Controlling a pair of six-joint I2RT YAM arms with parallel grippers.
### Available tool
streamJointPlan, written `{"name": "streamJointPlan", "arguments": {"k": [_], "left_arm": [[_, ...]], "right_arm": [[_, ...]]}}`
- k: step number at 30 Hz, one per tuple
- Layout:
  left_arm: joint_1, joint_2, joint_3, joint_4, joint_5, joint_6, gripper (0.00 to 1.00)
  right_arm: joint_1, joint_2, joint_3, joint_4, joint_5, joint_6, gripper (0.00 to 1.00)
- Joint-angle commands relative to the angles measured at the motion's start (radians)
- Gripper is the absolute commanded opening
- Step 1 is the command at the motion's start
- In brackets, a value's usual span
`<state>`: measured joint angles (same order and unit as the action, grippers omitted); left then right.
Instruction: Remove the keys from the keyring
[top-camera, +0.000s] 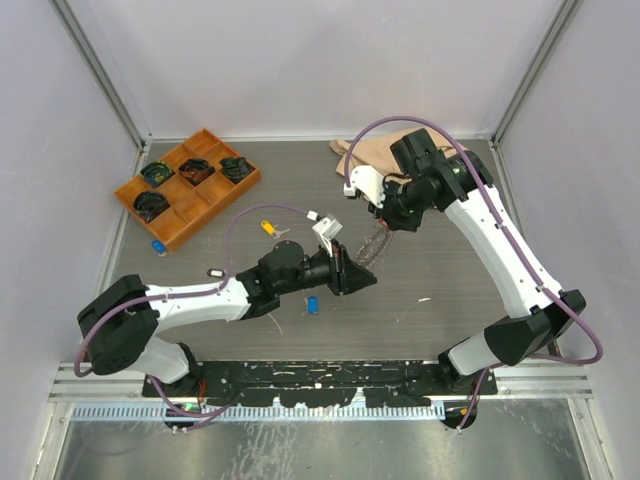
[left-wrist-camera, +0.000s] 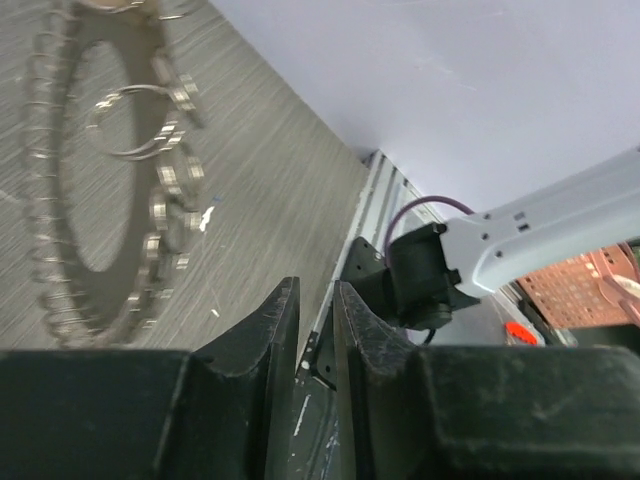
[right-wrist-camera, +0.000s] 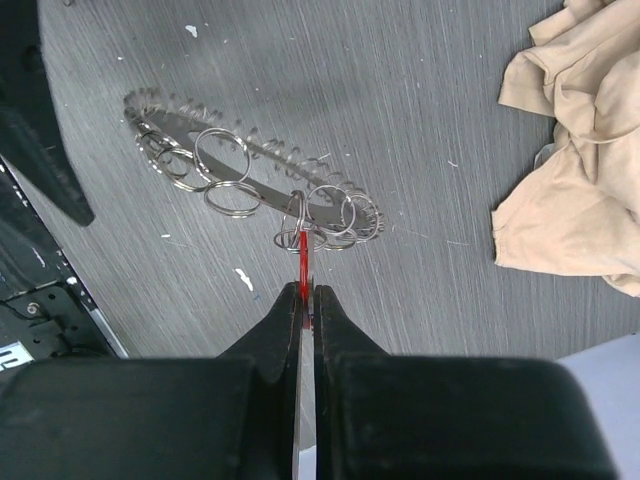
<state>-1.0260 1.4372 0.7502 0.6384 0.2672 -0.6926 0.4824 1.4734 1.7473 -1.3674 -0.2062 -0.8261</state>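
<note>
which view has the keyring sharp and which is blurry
Left wrist view: the keyring is smeared, its coils soft. Right wrist view: keyring and the red key tag pinched in the right gripper look crisp. Top view: evenly lit, keyring tiny and faint.

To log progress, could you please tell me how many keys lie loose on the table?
4: yellow key mid-table; blue key beside the orange tray; second blue key near the left gripper; black key by the left arm. Others may be hidden.

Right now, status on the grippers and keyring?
Right gripper shut on red key, key on the keyring. Left gripper beside keyring, jaws slightly apart, empty. Cloth off to the side.
</note>
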Motion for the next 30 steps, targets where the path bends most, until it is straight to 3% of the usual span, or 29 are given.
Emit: {"name": "streamJointPlan", "arguments": {"k": [1,9,30], "left_arm": [[-0.005,0.003,0.045,-0.053,-0.146,-0.019,0.23],[0.0,-0.036,0.072,-0.181,-0.329,0.06,0.27],[0.072,-0.099,0.063,-0.206,-0.35,0.133,0.3]], "right_arm": [[-0.001,-0.011,0.042,0.036,-0.024,0.027,0.01],[-0.002,-0.012,0.039,0.028,-0.047,0.028,0.01],[-0.001,-0.017,0.044,0.014,-0.091,0.024,0.01]]}}
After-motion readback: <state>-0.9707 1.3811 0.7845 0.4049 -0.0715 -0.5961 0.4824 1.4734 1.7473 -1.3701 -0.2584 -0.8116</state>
